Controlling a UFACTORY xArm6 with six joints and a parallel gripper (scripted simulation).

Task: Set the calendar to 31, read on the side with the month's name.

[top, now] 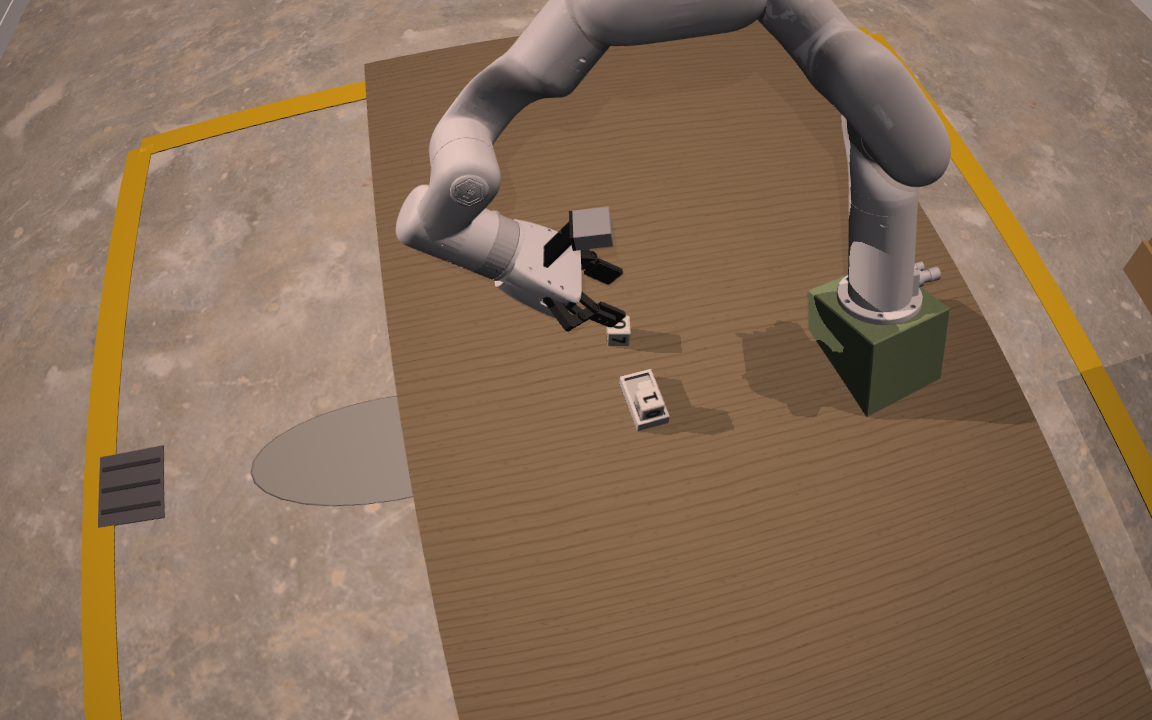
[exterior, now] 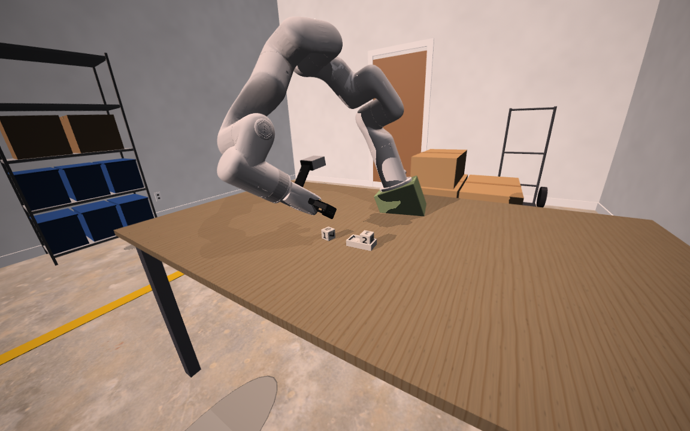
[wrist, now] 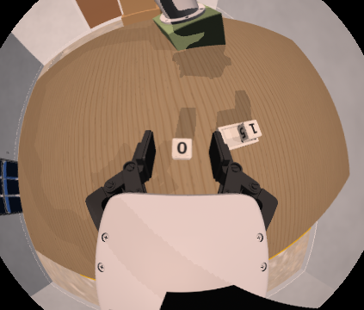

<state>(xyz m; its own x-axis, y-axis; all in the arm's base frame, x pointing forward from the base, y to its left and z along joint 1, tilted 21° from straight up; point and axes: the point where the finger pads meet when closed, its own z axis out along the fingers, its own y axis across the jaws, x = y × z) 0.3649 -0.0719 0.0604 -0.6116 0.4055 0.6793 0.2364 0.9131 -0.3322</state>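
On the wood-grained table: a loose cube, 0 uppermost, and near it a white tray.
Tray contents: one cube at one end, 1 uppermost; 31 is not set.
Mount: green block beneath my arm's base.
Floor: mottled concrete, marked with yellow tape.
Room: grey and pale walls; black shelving; brown door; cardboard boxes; hand truck.
My fingers: apart, holding nothing; my gripper is above the table, near the loose cube.
Partly hidden: the loose cube's top, behind one of my fingers in the top view.
Cut off: my arm's upper bend, by the top view's edge.
Hard to make out: any month's name on the tray; the cubes' undersides are out of sight.
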